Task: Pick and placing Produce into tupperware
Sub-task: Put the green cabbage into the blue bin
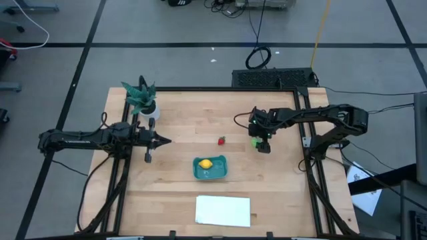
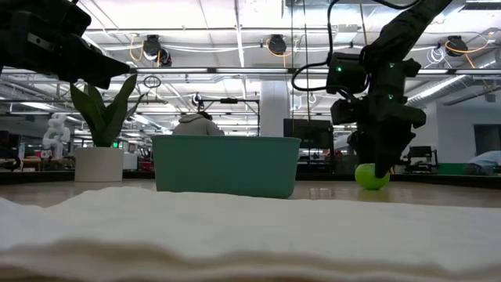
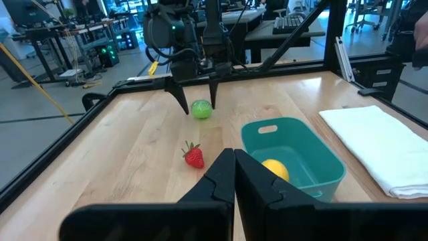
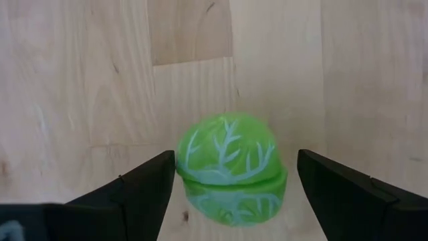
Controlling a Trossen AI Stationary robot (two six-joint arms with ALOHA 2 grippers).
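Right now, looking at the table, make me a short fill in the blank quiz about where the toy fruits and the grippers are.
1. The fruit lying inside the teal tupperware is the ____ one.
2. The right gripper stands open, one finger on each side of the ____ fruit.
3. The red strawberry lies on the bare ____, outside the tupperware.
4. The left gripper, waiting near the potted plant, has its fingers ____.

Missing words: yellow; green; table; shut

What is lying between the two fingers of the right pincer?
The green fruit sits on the table between the open fingers of the right pincer, untouched. The right wrist view shows this best.
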